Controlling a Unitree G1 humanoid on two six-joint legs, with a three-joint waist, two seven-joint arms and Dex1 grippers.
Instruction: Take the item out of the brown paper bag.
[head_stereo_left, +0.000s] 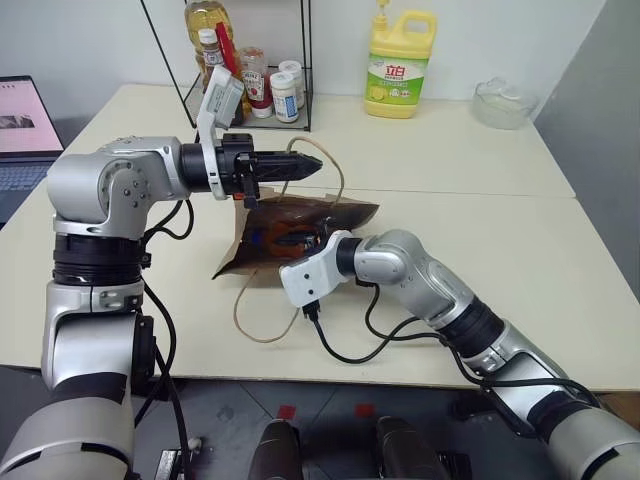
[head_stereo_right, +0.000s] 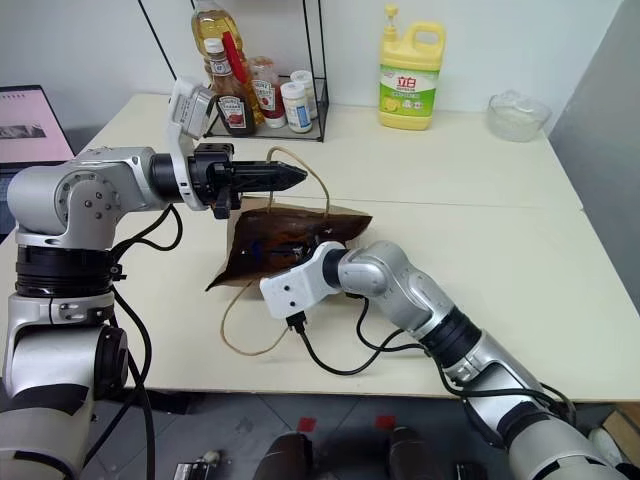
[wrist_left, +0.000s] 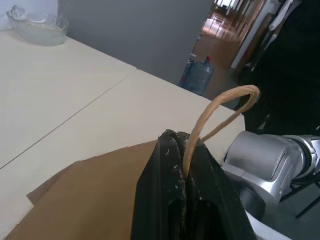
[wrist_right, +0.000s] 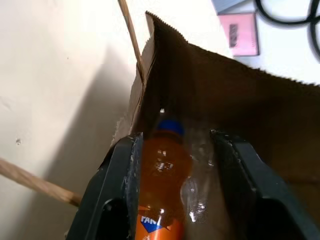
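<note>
The left gripper (head_stereo_left: 305, 164) is closed on a handle (wrist_left: 210, 117) of the bag (head_stereo_left: 345, 212), its two black fingers pinching the thin tan loop between them; in the left wrist view the loop rises out from between the fingertips (wrist_left: 170, 150) and arcs over. It points level toward the robot's right and hangs above the bag, holding that handle up. The right gripper (wrist_right: 172, 165) is inside the bag's mouth, its fingers (wrist_right: 122, 170) spread part-way on either side of the bottle (wrist_right: 162, 175); the finger on one side lies against the bottle, while on the other side clear plastic and glare sit between bottle and finger, so I cannot tell whether the bottle is actually clamped. The bottle lies within the bag, its blue cap (wrist_right: 169, 125) pointing deeper in, orange liquid and part of the label showing between the fingers. The bag lies on its side near the middle of the table (head_stereo_left: 560, 260), just on the near side of the seam, its mouth turned to the near edge and toward the right arm. Its second handle (head_stereo_left: 250, 320) trails loose over the tabletop toward the near edge. At the far edge stand a wire rack (head_stereo_left: 250, 90) with sauce bottles, a yellow jug (head_stereo_left: 400, 65) and, toward the far right corner, a glass bowl (head_stereo_left: 503, 103). A laptop (head_stereo_left: 25, 125) sits off the left edge.
</note>
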